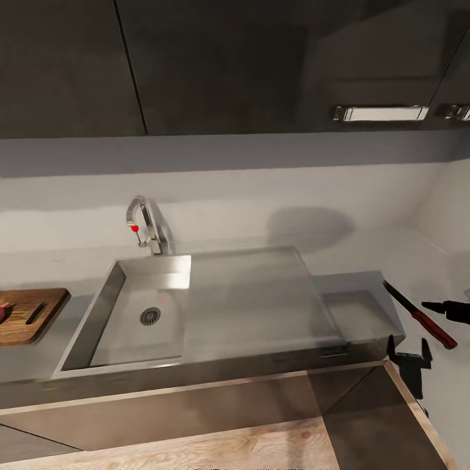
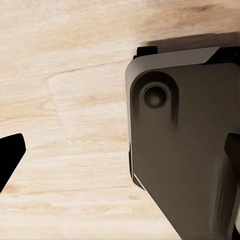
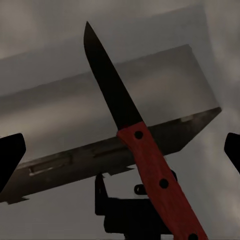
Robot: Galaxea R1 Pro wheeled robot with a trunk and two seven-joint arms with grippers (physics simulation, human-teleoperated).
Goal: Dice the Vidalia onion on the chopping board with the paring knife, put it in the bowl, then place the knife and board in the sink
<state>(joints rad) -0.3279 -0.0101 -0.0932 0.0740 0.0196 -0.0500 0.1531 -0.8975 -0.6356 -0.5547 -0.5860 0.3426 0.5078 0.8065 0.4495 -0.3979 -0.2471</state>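
The sink point(image 1: 99, 307) has a bare basin and a flat drainboard under its chrome faucet point(image 1: 147, 230). The chopping board point(image 1: 34, 314) lies on the countertop point(image 1: 418, 267) at the far left. A small reddish thing point(image 1: 3, 312), cut off by the picture's edge, rests on it; I cannot tell if it is the onion. The paring knife point(image 1: 421, 317) point(image 3: 150, 165), red-handled, appears to be in the air right of the sink. My right gripper point(image 1: 445, 308) point(image 3: 122, 150) hovers open over its handle. My left gripper point(image 2: 122, 150) is open above the wooden floor. The bowl is out of view.
A black two-pronged shape point(image 1: 409, 360) point(image 3: 130, 215) stands at the counter's front right corner, just below the knife. Dark wall cabinets point(image 1: 215, 65) hang above the counter. My own dark base point(image 2: 185, 150) is beside the left gripper. Wooden floor point(image 1: 228, 450) runs before the cabinets.
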